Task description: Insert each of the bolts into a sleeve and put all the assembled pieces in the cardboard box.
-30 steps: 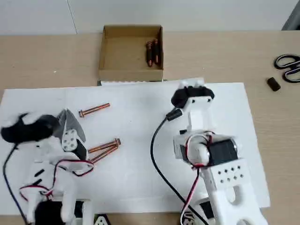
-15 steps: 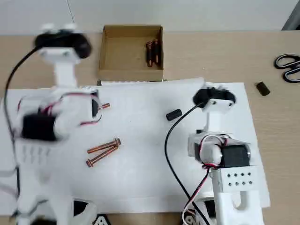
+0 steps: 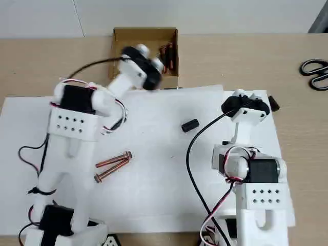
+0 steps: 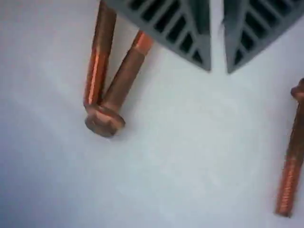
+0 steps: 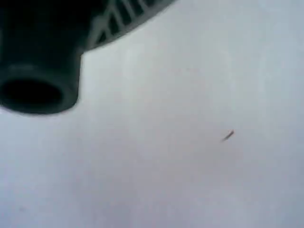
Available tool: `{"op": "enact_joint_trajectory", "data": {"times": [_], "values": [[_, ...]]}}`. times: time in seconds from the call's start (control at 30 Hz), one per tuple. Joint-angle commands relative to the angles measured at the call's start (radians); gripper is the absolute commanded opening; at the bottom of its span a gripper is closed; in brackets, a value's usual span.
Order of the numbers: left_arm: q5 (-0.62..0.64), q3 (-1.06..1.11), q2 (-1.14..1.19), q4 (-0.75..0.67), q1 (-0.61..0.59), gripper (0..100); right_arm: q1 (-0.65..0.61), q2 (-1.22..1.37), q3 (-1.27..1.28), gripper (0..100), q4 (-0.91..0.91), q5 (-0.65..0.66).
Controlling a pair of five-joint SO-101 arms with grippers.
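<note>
Two copper bolts [image 3: 113, 165] lie side by side on the white paper [image 3: 154, 205]. In the left wrist view the same pair of bolts [image 4: 110, 80] lies by my left gripper [image 4: 218, 66], which is slightly open and holds nothing, and a third bolt [image 4: 290, 156] lies farther off. In the high view my left gripper [image 3: 139, 65] hangs at the front wall of the cardboard box [image 3: 123, 48], which holds assembled pieces [image 3: 167, 55]. A black sleeve [image 3: 190, 125] lies mid-paper. My right gripper [image 3: 247, 105] is shut on another black sleeve [image 5: 40, 71], and a third lies loose at the paper's right edge.
Scissors [image 3: 315, 72] lie on the wooden table at the far right. The right arm's black cable [image 3: 192, 169] loops over the paper between the two arms.
The left arm swung from the paper's left side up to the front of the box. The right arm shifted right, and the far-right sleeve came left to the paper's right edge.
</note>
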Motion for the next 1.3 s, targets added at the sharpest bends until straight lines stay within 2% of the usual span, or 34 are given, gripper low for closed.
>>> {"op": "enact_joint_trajectory", "data": {"times": [0.0,0.4,0.57,0.9,1.27], "values": [[-0.104,0.042,0.006,0.012,0.021,1,0.030,-0.019,-0.005,0.3,-0.008,-0.003],[-0.365,0.306,0.011,0.017,0.028,1,0.033,-0.019,0.080,0.3,-0.010,-0.003],[-0.390,0.357,0.017,-0.015,0.025,1,0.030,-0.019,0.087,0.3,-0.019,-0.005],[-0.436,0.558,0.018,-0.238,0.008,1,0.030,-0.019,0.087,0.3,-0.019,-0.005],[-0.437,0.567,0.041,-0.358,-0.037,1,0.030,-0.019,0.087,0.3,-0.019,-0.005]]}}
